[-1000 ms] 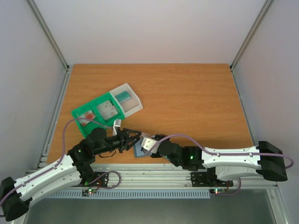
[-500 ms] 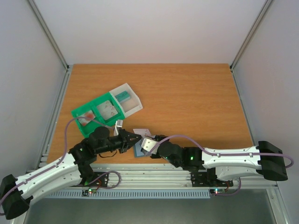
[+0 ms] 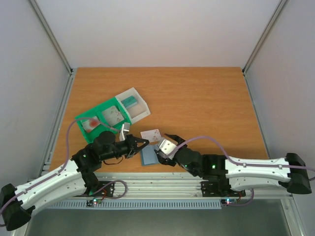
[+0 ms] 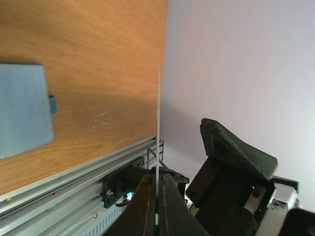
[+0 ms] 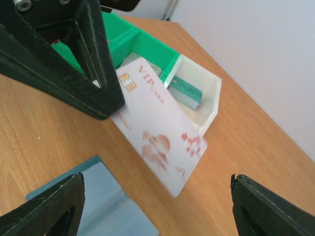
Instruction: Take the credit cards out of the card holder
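Your left gripper is pinching the credit card by one short end, with its jaws closed tight on it. In the top view the card is sticking out from those fingertips toward 1 o'clock, and the arm is reaching in from 8 o'clock. Your left wrist camera is catching the card edge-on, as a thin white line rising from between the two fingers.

The card holder is lying flat on the table, at about 5 o'clock from the left fingertips and apart from the card. You are seeing its small side tab in the left wrist view. Whether it is folded shut or lying open, you cannot tell.

Your right gripper is standing with its jaws spread wide and is holding nothing. From it, the credit card is sitting at 11 o'clock, near but not touching, and the card holder is just beside it at 8 o'clock. In the right wrist view the card is hanging tilted ahead of the open fingers, showing a gold chip, "VIP CARD" lettering and red marks. The blue holder is lying below it at 7 o'clock.

The tray is resting at 11 o'clock from the left gripper. It is holding a teal card in its clear end and a red-marked card in its green end.
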Controlling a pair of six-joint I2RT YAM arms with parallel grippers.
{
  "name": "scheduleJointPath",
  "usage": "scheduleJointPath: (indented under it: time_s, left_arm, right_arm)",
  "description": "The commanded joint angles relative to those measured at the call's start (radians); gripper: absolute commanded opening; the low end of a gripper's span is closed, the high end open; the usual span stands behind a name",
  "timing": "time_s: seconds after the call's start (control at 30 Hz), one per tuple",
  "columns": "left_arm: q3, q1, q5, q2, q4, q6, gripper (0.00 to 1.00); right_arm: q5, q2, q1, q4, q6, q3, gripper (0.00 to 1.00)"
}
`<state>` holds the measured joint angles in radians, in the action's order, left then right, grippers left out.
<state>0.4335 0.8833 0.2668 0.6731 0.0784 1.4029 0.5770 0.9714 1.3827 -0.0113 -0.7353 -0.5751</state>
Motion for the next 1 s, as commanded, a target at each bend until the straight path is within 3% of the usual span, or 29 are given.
scheduleJointPath:
  time_s: [0.0,0.13,0.43,0.97]
  left_arm:
    - [0.064,0.002,-0.021,0.006,-0.019,-0.177,0.00]
    - [0.104,0.000,-0.044,0.006,0.041,-0.280,0.00]
    - [0.240,-0.051,-0.135,0.042,0.318,-0.477,0.00]
    - [0.374,-0.411,-0.210,0.122,0.592,-0.621,0.00]
  right_arm:
    - [-0.010,-0.123,0.007,-0.179,0.227,-0.022,0.86]
    - [-0.012,-0.223,0.007,-0.350,0.389,-0.050,0.98]
    - [-0.090,-0.354,0.007,-0.567,0.627,-0.079,0.98]
    - [-0.204,-0.323,0.007,-0.558,0.881,-0.098,0.98]
